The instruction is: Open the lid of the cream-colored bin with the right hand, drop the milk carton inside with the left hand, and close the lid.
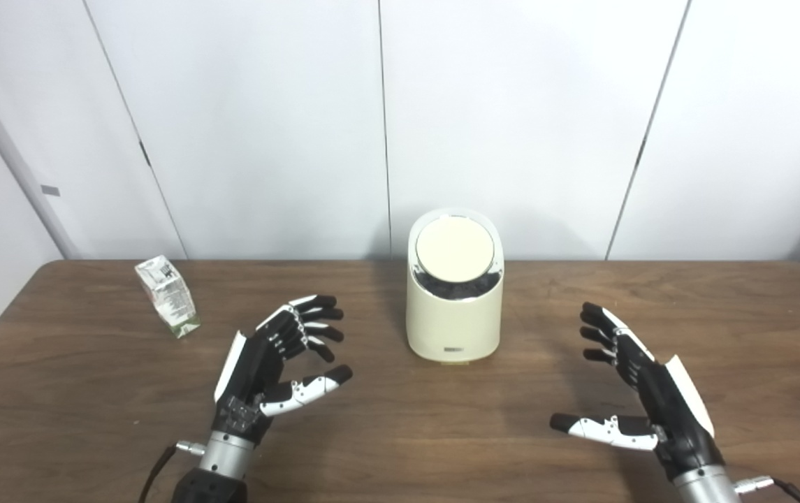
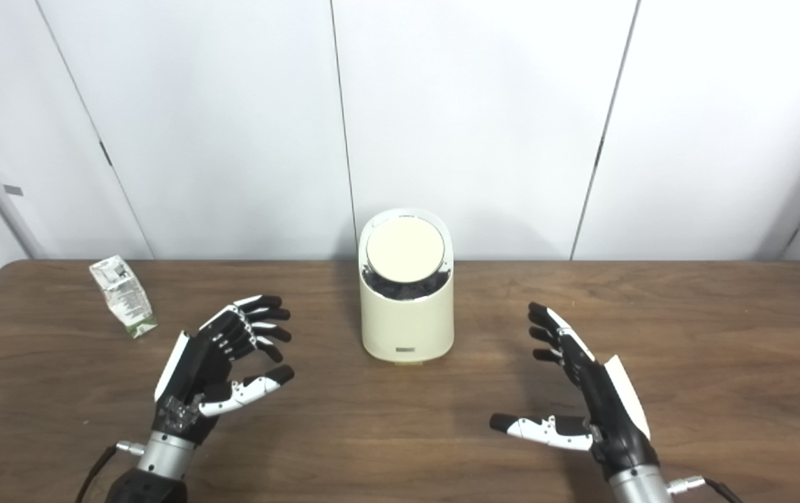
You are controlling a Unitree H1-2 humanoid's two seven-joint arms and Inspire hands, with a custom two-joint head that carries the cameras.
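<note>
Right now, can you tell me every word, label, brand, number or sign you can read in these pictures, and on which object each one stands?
No text can be read in either view.
Milk carton: fine print on its side, too small and blurred to read.
Cream-colored bin: a small dark label low on its front, too small to read.
Small grey tag on the wall at the left: no legible marks.

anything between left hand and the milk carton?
Nothing. Bare wooden table separates the open left hand from the milk carton, which stands further back and to its left; both eye views show it.
</note>
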